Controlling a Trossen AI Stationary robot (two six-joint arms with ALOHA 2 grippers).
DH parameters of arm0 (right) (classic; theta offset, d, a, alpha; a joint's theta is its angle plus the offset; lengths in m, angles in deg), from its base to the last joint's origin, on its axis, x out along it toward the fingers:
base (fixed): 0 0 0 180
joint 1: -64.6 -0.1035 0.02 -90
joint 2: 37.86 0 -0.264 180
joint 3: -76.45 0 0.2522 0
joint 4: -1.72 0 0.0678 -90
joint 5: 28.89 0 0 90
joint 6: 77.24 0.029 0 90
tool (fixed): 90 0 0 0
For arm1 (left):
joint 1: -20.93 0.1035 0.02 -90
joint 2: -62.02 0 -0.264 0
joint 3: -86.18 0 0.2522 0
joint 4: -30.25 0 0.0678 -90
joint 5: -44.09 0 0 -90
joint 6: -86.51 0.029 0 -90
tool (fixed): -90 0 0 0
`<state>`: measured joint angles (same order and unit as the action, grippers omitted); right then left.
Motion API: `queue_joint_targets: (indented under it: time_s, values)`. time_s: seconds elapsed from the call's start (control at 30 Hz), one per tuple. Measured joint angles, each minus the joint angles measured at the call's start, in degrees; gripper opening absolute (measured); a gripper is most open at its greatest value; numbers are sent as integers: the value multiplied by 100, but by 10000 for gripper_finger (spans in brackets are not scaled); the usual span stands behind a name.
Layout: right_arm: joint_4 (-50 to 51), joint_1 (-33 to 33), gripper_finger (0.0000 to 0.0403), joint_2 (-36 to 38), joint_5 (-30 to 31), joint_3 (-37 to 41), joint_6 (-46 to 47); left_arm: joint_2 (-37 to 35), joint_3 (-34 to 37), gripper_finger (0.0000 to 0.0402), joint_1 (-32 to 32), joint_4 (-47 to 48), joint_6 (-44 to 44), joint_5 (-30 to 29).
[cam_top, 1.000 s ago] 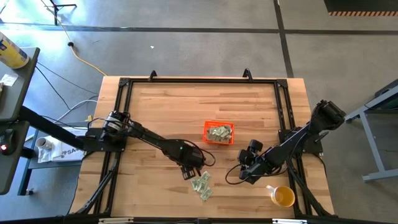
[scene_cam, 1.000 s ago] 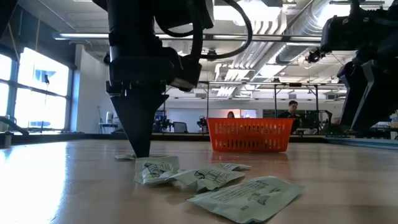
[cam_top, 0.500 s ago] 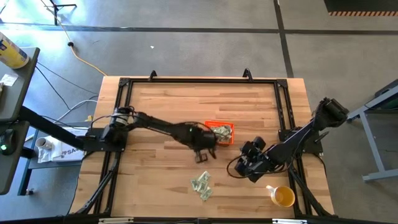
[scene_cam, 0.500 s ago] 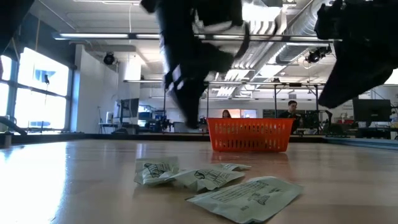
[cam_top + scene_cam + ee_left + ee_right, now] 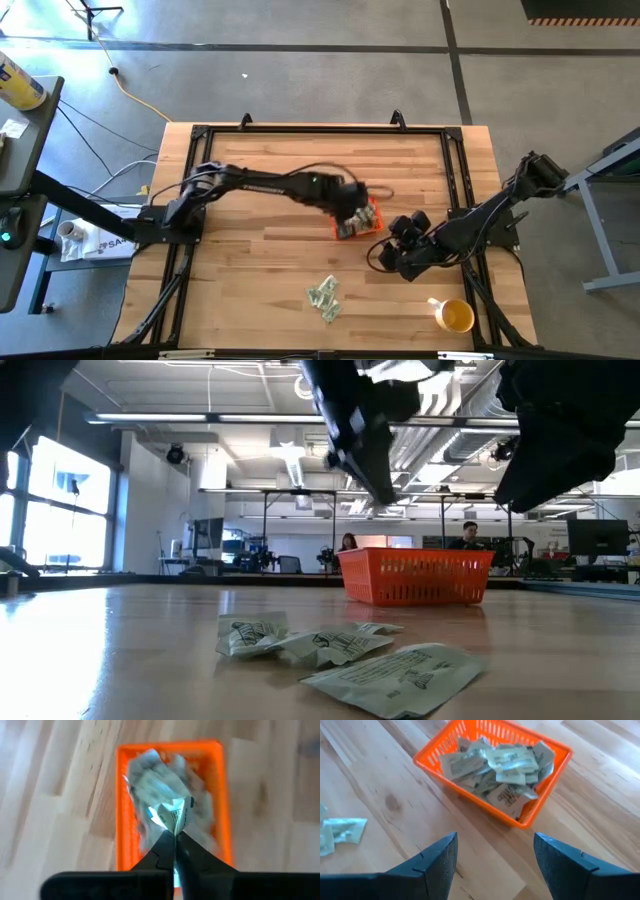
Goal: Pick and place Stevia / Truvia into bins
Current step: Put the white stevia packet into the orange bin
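The orange bin stands at mid-table, holding several pale green and white Stevia packets. My left gripper hovers over it, shut on one packet; in the low view it hangs above the bin's rim. More packets lie flat on the wood nearer the front edge, also in the low view. My right gripper stands open with nothing between its fingers, just right of the bin. My left gripper pinches the packet by its near edge between its two fingertips. The fingers slant down from above. The packet sticks out beyond the tips, lifted clear over the bin's packets.
A yellow cup stands near the front right corner. Black frame rails run round the table's top. Bare wood lies to the left of and behind the bin.
My left gripper has risen from the loose packets near the front and swung toward the far right, ending over the bin with a packet. The bin has shifted a little toward the right edge. My right gripper has rolled and moved slightly toward the far edge.
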<state>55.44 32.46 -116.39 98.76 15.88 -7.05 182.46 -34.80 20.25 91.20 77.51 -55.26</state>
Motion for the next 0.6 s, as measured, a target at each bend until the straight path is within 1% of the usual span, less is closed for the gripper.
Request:
queue_joint_targets:
  time_s: [0.07,0.17,0.3,0.37,0.43,0.47,0.53,0.57,0.6]
  values:
    - [77,0,252,-2,-69,0,-10,234,0,59,247,-279,-36,425]
    - [202,0,252,-2,-114,0,-27,468,14,111,411,-357,-265,606]
    - [268,3,252,-16,-156,2,-227,434,-3,187,311,-39,-632,746]
    - [290,23,252,-17,-179,2,-303,293,-2,223,247,548,-777,906]
    - [292,54,252,-17,-256,2,-418,109,-36,252,106,1049,-802,820]
    - [277,71,252,-17,-315,2,-528,-1,-43,263,2,1374,-809,594]
    - [193,144,252,-17,-463,2,-881,-155,-42,277,-269,1975,-816,128]
    - [122,188,252,-17,-570,2,-1101,-203,-18,280,-399,2098,-827,-26]
    - [44,237,252,-17,-689,4,-1335,-230,30,281,-505,2181,-881,-42]
